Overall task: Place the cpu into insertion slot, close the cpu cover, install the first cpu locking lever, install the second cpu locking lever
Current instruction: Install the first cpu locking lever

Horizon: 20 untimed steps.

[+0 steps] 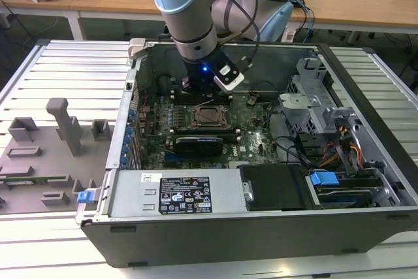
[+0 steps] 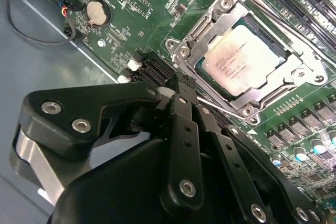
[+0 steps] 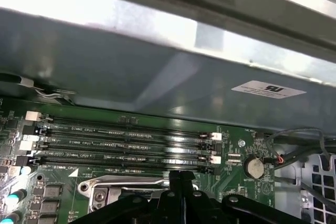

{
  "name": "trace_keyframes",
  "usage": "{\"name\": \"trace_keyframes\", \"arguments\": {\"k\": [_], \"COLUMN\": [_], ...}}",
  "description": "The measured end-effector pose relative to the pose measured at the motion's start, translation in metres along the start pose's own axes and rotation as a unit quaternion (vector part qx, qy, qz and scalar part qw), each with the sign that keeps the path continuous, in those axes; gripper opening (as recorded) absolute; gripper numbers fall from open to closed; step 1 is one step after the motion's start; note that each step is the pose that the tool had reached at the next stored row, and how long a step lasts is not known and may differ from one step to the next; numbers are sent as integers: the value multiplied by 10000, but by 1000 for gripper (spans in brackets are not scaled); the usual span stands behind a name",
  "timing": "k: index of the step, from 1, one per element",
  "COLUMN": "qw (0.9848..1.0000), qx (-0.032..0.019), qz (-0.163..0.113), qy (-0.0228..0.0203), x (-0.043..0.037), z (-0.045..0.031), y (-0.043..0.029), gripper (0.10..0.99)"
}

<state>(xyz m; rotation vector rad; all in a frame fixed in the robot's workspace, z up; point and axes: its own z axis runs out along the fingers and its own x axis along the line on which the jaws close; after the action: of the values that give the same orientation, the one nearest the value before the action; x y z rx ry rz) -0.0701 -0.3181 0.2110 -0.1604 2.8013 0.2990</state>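
The cpu (image 2: 239, 61) lies flat in the insertion slot (image 1: 209, 117), its silver top showing through the window of the cpu cover (image 2: 210, 30), which is folded down over it. One thin wire locking lever (image 2: 223, 106) runs along the socket edge nearest my gripper (image 2: 175, 86); another lever (image 2: 273, 11) follows the opposite edge. My fingers are pressed together with nothing between them, and their tip sits at the end of the near lever beside the socket corner. In the exterior view the gripper (image 1: 196, 91) hangs just behind the socket, inside the open computer case.
Long memory slots (image 3: 126, 142) and the case wall (image 3: 157, 77) lie behind the socket. A coin battery (image 3: 254, 167) and loose cables sit to one side. A black card (image 1: 199, 143), the power supply (image 1: 176, 194) and a drive cage (image 1: 313, 102) crowd the case. A grey fixture tray (image 1: 46, 155) lies outside.
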Motion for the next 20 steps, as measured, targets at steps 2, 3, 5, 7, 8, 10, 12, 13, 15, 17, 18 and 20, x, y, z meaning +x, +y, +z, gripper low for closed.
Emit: {"name": "trace_keyframes", "arguments": {"k": [2, 3, 5, 7, 8, 10, 12, 13, 15, 17, 18, 20], "qw": [10000, 10000, 10000, 10000, 10000, 9996, 9994, 9992, 9990, 9987, 9987, 9986], "qx": [0, -1, 2, 16, 26, 88, 117, 128, 148, 164, 169, 170], "qz": [2, 3, 8, 48, 77, 251, 329, 358, 417, 467, 481, 483], "qy": [-1, -2, -2, -10, -16, -51, -67, -72, -84, -95, -97, -98], "x": [13, 15, 16, 17, 18, 20, 21, 21, 24, 25, 25, 25], "z": [0, 3, 8, 15, 18, 25, 28, 31, 45, 53, 54, 54], "y": [5, 8, 15, 25, 27, 26, 26, 30, 46, 57, 60, 60], "gripper": [106, 106, 106, 106, 106, 106, 106, 106, 106, 106, 106, 106]}}
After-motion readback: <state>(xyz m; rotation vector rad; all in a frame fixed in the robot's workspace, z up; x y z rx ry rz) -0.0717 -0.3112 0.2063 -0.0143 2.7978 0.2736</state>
